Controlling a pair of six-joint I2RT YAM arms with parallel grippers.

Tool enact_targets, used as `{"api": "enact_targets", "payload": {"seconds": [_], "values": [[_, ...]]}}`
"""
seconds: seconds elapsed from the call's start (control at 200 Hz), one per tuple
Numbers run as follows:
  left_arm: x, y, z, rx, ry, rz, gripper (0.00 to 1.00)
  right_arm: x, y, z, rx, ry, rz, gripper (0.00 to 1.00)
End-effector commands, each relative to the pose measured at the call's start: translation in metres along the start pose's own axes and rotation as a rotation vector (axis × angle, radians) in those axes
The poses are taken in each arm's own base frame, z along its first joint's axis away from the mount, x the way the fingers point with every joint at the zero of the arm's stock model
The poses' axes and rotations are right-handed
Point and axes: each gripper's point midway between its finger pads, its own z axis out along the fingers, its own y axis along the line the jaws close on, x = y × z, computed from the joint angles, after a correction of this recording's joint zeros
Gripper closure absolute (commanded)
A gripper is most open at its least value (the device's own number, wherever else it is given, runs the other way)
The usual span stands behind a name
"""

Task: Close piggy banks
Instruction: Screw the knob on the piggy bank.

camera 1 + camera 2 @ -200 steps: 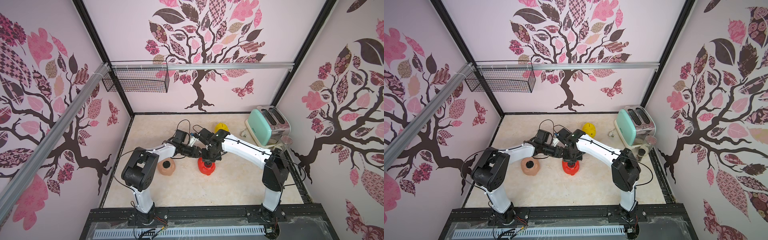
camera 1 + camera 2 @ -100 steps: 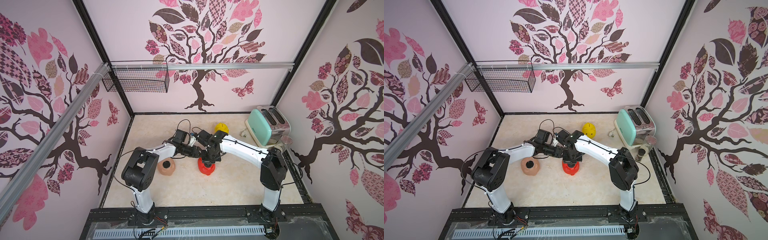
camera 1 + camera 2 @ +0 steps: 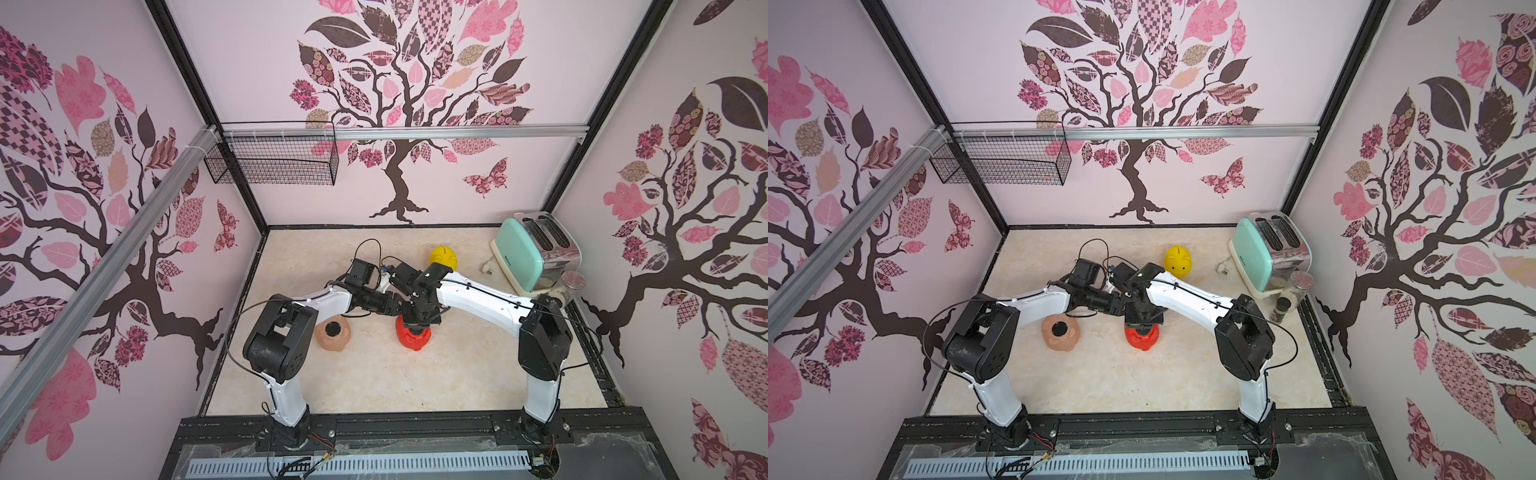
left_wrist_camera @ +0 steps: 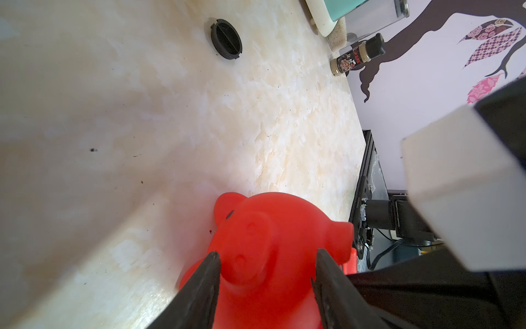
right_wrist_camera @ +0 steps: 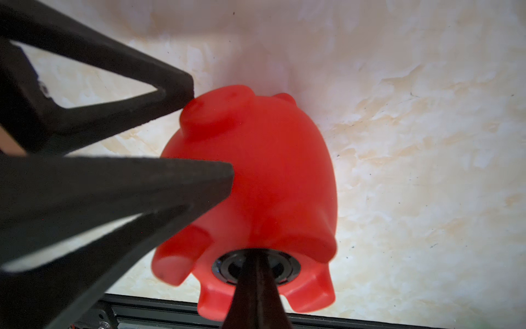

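While the left gripper point(image 4: 267, 255) pinches the red piggy bank point(image 3: 413, 338) point(image 3: 1142, 338) mid-frame in both top views, the right gripper point(image 5: 254, 257), pressed together, touches the black plug point(image 5: 225, 266) in its belly.

Smooth, glossy plastic red piggy bank point(image 5: 270, 171); matt, grainy black fingers point(image 4: 199, 293); faintly shiny marble-look tabletop point(image 4: 142, 114).

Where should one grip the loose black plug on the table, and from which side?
Probably from above: the black plug lies flat, hollow side up, so what looks like its middle rib can be pinched, or its low rim spanned.
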Motion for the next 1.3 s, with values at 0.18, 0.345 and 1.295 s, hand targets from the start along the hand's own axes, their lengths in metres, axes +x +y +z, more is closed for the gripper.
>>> {"api": "enact_targets", "payload": {"seconds": [0.18, 0.345, 1.295], "values": [[0.014, 0.004, 0.007, -0.021, 0.052, -0.016, 0.45, 0.005, -0.004, 0.029, 0.051, 0.007, 0.028, 1.0], [0.014, 0.004, 0.007, -0.02, 0.052, -0.015, 0.45, 0.004, -0.005, 0.035, 0.053, 0.001, 0.049, 1.0], [0.016, 0.004, 0.008, -0.025, 0.063, -0.012, 0.45, -0.007, -0.004, 0.008, -0.088, -0.109, 0.411, 0.94]]}}
